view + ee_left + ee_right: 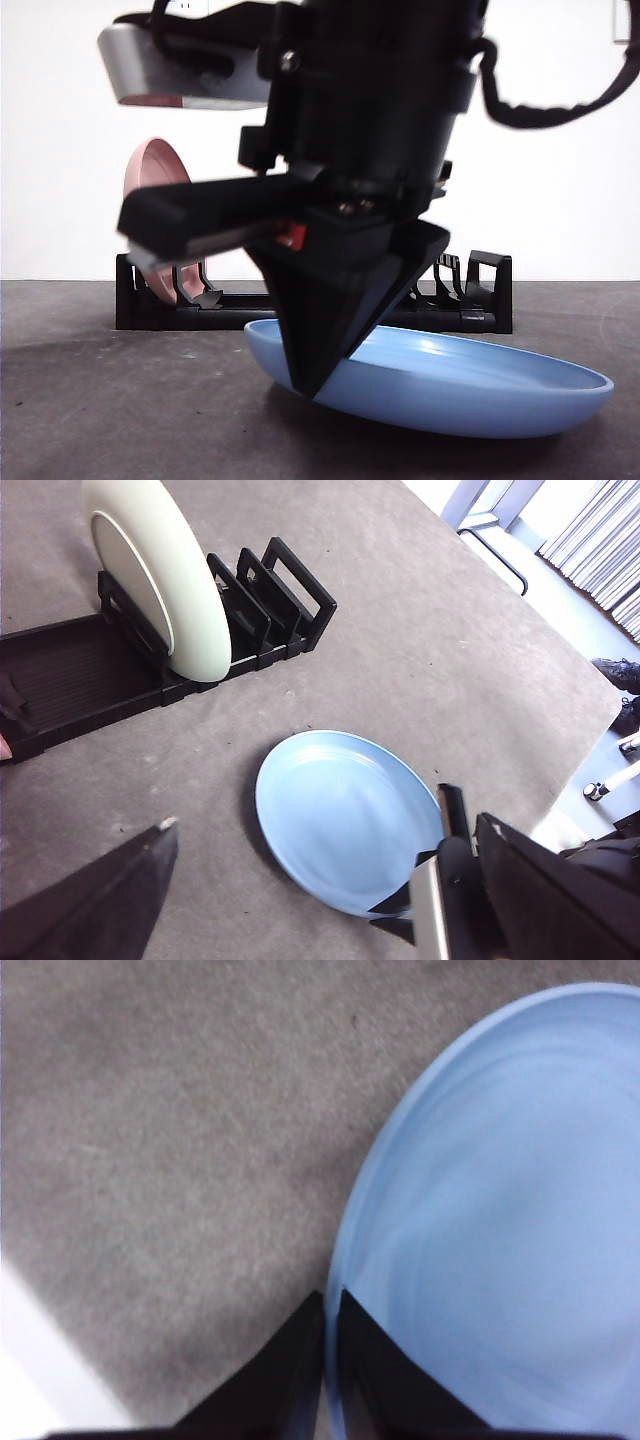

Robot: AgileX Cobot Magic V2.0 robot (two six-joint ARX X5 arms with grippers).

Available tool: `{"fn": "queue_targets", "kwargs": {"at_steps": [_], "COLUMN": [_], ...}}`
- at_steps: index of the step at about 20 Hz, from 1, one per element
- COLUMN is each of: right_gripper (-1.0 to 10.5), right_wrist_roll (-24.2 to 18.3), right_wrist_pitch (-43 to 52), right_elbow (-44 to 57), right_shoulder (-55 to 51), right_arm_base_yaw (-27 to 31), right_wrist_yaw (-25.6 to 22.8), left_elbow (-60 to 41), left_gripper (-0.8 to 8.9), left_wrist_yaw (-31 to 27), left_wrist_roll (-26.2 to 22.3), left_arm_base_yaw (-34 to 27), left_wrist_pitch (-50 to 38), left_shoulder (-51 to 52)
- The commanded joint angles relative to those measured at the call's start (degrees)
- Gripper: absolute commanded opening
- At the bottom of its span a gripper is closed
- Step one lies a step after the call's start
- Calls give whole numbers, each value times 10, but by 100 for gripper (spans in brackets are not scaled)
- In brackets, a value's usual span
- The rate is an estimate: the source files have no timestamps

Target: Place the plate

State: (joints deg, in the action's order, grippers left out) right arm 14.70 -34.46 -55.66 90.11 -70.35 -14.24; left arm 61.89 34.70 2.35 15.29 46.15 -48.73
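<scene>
Your right gripper (315, 385) was down at the blue plate (470, 385), fingers closed on its near rim: in the right wrist view the two black fingers (390, 1380) met in a narrow wedge, one over the plate's rim (345, 1260), the other outside it. The plate (345, 830) sat on the grey counter (100, 400), in front of the rack (480, 300) and apart from it. In the front view it was tilted, the gripped edge raised a bit, the far edge low on the counter.

Your left gripper (300, 900) hung above the counter with its fingers wide apart, holding nothing; the blue plate showed between them, well below. The right arm's gripper (440, 880) showed in that view too, at the plate's edge.

The black rack (140, 670) stood behind the plate. Two plates stood upright in slots of it: one looked pink (155, 200) from the front and the other cream-white (165, 575) in the left wrist view. The slots (290, 595) beside them looked free. You cannot tell from these views whether the blue plate's raised edge was clear of the counter or just resting.
</scene>
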Motion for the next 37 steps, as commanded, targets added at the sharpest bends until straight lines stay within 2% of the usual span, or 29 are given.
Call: {"fn": "queue_targets", "kwargs": {"at_steps": [1,3,6,8,13,16,20,25,28,32,35,37], "right_gripper": [12,28,247,329,334,339,339,357,389,390,389,389], "right_wrist_roll": [-8,-4,14,17,53,76,89,87,70,52,51,52], "right_wrist_pitch": [17,21,22,20,-3,-1,-1,-14,-42,-78,-79,-81], "right_elbow": [-6,-6,-6,-10,-40,-48,-48,-48,-48,-48,-48,-48], "right_shoulder": [12,12,12,9,-60,-136,-243,-348,-386,-417,-435,-443], "right_arm_base_yaw": [-8,-8,-8,-7,2,37,129,302,405,501,529,535], "right_wrist_yaw": [-3,-1,21,55,158,230,348,490,567,619,622,622], "left_elbow": [12,12,12,12,12,12,12,12,12,14,47,106], "left_gripper": [468,468,468,468,468,468,468,468,467,463,463,463], "left_wrist_yaw": [2,2,2,2,-4,-8,-9,-9,-9,-86,-151,-202], "left_wrist_roll": [-4,-4,-4,-4,-5,-6,-6,-6,-1,33,46,44], "left_arm_base_yaw": [2,2,2,2,2,2,2,2,2,2,2,3], "left_wrist_pitch": [-3,-3,-3,-3,-4,-4,-6,-7,-9,-10,7,43], "left_shoulder": [-3,-3,-3,-3,-4,-7,-16,-31,-37,-44,-83,-137]}}
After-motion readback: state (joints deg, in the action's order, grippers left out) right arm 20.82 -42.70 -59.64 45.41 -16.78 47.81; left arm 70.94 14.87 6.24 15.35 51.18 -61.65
